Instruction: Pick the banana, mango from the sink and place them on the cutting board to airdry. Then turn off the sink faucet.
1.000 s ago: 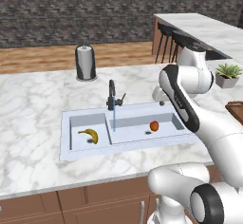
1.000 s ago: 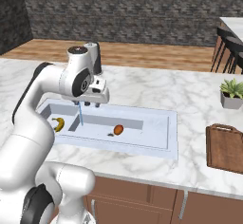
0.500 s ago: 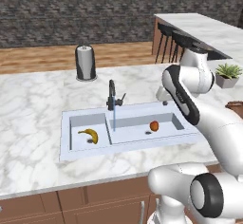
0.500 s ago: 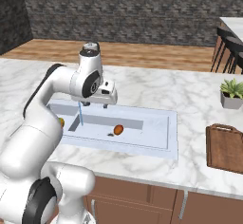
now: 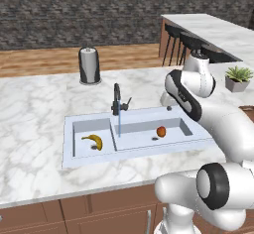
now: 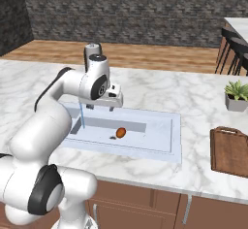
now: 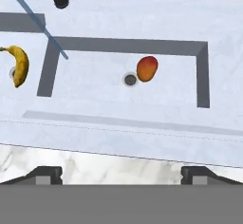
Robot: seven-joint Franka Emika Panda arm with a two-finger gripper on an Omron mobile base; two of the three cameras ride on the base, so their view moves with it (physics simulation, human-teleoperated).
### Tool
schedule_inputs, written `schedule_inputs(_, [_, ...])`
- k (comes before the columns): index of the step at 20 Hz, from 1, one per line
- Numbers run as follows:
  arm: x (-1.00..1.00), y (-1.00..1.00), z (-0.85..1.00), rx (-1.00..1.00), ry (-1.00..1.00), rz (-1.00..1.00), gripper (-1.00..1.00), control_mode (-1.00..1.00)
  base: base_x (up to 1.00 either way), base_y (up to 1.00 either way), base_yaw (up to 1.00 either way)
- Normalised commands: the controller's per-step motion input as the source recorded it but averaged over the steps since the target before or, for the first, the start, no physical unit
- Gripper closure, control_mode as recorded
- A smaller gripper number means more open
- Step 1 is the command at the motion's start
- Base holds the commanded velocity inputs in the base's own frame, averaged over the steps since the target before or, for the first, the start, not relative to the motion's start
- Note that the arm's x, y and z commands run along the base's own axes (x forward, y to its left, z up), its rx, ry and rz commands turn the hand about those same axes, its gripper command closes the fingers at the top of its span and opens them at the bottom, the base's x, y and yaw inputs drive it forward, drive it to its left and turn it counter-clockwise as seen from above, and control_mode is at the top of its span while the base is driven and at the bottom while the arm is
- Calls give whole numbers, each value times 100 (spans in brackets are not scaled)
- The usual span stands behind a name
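Now your one mango (image 7: 147, 69) lies in the larger basin of the sink (image 7: 142, 123), just beside its drain, and one banana (image 7: 20, 65) in the smaller, neither under the stream of the one running sink faucet (image 5: 118, 99). Your gripper (image 6: 100, 106) hovers above the sink, jaws spread wide and empty, probably lining up a pick. One cutting board (image 6: 230, 150) waits well apart, right.

No text, label, brand, number or sign can be read in any of the views. The surfaces in the rendered kitchen are plain or only patterned, with nothing lettered on them.
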Motion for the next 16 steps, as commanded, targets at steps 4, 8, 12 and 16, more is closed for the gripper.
schedule_inputs(4, [26,-2,-39,0,-1,3,-100,-100,0,0,0])
schedule_inputs(8, [14,-9,-21,0,-1,3,-100,-100,0,0,0])
schedule_inputs(12, [11,-5,-23,0,0,0,-100,-100,0,0,0])
schedule_inputs(16, [7,-1,-16,0,0,0,-100,-100,0,0,0])
